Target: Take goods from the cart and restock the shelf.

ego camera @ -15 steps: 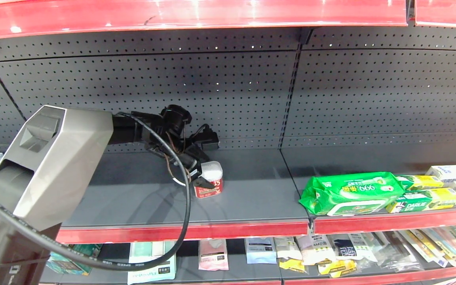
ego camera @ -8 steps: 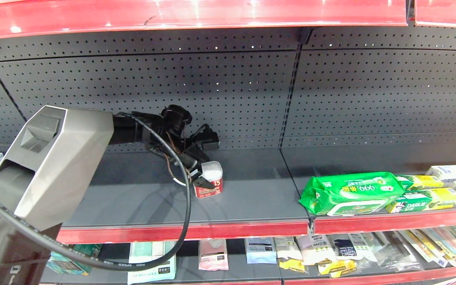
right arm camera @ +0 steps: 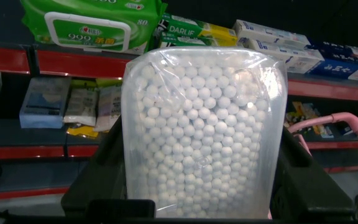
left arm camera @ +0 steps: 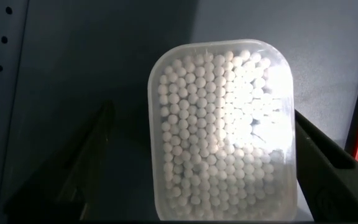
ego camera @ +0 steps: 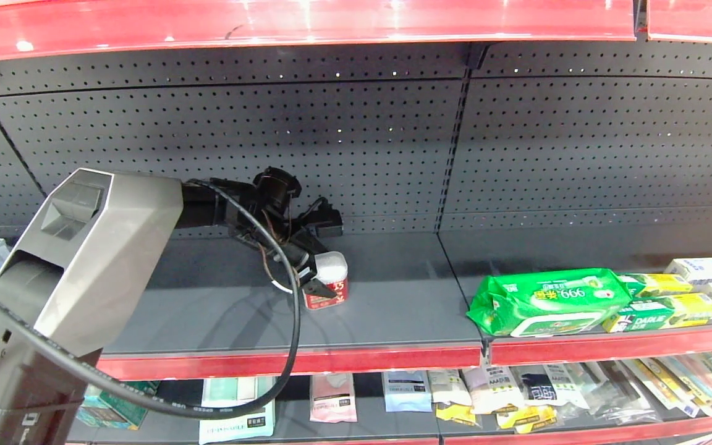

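Left gripper: reaches in over the middle shelf with one finger on either side of the cotton swab box; the fingers stand apart, and the left wrist view shows a gap between one finger and the box wall, so nothing is clamped
Cotton swab box: upright on the shelf, white lid up and red label below, in the right part of the left-hand bay and well apart from the other stock
Shelf: dark grey board with a red front strip and a perforated back panel; most of the left-hand bay is bare around the box
Wet wipes pack: green, lying flat at the front edge of the right-hand bay, just beside the toothpaste cartons
Toothpaste cartons: green and yellow, lying flat, with white cartons to the right of them
Hanging packets: a row of small sachets and bags on the tier below
Right gripper: held low and away from the shelf, fingers closed against both sides of the second cotton swab box
Second cotton swab box: clear and film-wrapped, full of white tips, carried in the right gripper
Progress: one box looks placed and let go; the left arm has yet to pull clear, the second box waits for its spot beside the first, and the bare bay suggests more goods are needed
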{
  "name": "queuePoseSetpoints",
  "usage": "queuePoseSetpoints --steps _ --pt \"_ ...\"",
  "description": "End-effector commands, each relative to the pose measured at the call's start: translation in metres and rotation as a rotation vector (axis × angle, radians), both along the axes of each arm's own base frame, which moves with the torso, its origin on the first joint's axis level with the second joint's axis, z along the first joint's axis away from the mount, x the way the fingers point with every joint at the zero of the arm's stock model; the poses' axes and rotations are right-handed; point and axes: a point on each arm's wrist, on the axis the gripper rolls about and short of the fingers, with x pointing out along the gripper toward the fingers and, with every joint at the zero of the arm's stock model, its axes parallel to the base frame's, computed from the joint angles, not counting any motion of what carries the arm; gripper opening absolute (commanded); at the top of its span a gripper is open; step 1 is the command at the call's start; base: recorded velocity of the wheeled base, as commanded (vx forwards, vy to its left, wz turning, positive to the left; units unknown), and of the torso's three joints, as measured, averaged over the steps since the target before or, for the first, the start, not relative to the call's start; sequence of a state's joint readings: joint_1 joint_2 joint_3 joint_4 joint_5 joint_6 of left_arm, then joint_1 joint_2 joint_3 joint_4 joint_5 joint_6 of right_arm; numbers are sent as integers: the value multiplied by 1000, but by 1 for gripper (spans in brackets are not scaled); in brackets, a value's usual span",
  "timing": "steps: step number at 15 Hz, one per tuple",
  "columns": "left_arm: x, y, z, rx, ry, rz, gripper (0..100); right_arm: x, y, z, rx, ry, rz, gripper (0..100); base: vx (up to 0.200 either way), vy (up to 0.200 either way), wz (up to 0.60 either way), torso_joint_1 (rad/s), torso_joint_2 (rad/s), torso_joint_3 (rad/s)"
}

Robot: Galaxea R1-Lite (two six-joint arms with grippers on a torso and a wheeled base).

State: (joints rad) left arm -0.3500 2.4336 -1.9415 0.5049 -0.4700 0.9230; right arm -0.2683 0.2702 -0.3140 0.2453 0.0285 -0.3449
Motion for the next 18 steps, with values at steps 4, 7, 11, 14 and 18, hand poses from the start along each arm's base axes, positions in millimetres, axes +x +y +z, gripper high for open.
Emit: queuePoseSetpoints --steps 4,7,11,14,18 --pt "1 0 -2 -3 3 -1 100 0 0 0 -1 3 1 0 0 0 0 0 0 0" --pt "1 -1 -3 -5 2 -4 0 0 0 0 -1 3 1 0 0 0 0 0 0 0" --pt "1 0 -3 -4 0 -9 0 0 0 0 -1 3 1 0 0 0 0 0 0 0" --pt "-3 0 6 -29 6 -35 0 0 0 0 1 2 1 0 0 0 0 0 0 0" --pt "-13 25 26 4 0 -97 0 -1 0 -1 -3 -3 1 0 0 0 0 0 0 0"
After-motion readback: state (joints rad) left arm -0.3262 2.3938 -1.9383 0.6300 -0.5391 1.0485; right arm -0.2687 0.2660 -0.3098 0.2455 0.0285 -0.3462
